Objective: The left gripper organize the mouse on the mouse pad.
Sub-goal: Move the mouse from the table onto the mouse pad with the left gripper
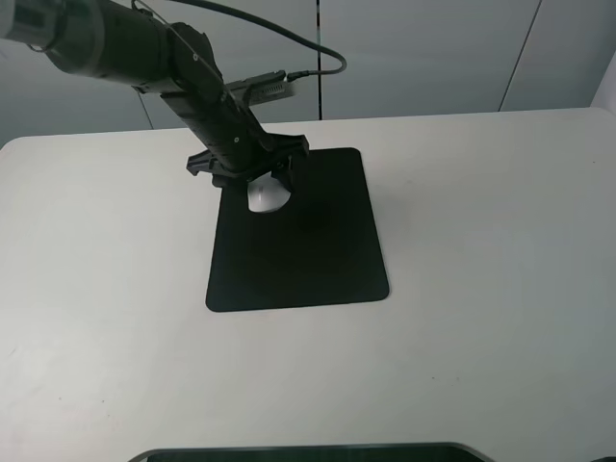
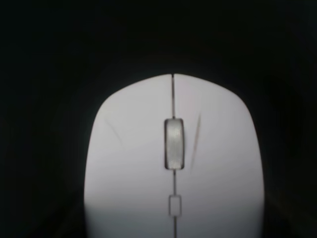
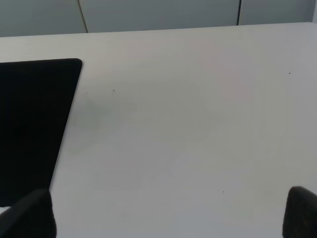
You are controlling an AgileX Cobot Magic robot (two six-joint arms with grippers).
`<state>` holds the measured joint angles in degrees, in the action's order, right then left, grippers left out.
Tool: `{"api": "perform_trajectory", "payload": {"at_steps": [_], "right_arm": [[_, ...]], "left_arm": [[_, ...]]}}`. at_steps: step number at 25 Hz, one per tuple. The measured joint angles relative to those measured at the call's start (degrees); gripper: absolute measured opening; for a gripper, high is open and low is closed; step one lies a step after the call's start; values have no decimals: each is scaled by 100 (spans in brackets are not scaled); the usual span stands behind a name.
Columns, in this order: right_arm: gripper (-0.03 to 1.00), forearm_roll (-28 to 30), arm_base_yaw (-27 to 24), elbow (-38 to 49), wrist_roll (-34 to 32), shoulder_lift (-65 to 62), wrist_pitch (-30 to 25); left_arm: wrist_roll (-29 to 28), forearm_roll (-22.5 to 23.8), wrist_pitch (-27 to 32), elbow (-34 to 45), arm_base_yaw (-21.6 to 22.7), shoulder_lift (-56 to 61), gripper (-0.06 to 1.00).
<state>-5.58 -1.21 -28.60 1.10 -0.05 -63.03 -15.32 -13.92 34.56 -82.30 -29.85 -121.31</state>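
The white mouse (image 1: pixel 268 197) is held in the air by my left gripper, over the far left part of the black mouse pad (image 1: pixel 308 250). My left gripper (image 1: pixel 262 183) reaches down over it from the upper left, its dark fingers close on either side of the shell. In the left wrist view the mouse (image 2: pixel 173 163) fills the frame, grey scroll wheel centred, and everything around it is black, so the fingers do not stand out. My right gripper (image 3: pixel 168 218) hovers over bare table beside the mouse pad (image 3: pixel 34 124), its fingertips (image 3: pixel 27 215) wide apart with nothing between them.
The white table (image 1: pixel 481 289) surrounds the pad on all sides. A black cable (image 1: pixel 318 53) loops behind the left arm. A dark curved edge (image 1: pixel 308 452) shows at the near side of the exterior view. Grey wall panels stand behind the table.
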Motion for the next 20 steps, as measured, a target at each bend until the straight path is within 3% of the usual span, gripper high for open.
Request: {"api": "perform_trajectory", "payload": {"at_steps": [8, 20], "right_arm": [[69, 0, 0, 0, 0, 0, 2], [69, 0, 0, 0, 0, 0, 2]], "left_arm": [[-607, -14, 90, -580, -332, -611, 58], [-1182, 229, 171, -606, -462, -816, 58]]}}
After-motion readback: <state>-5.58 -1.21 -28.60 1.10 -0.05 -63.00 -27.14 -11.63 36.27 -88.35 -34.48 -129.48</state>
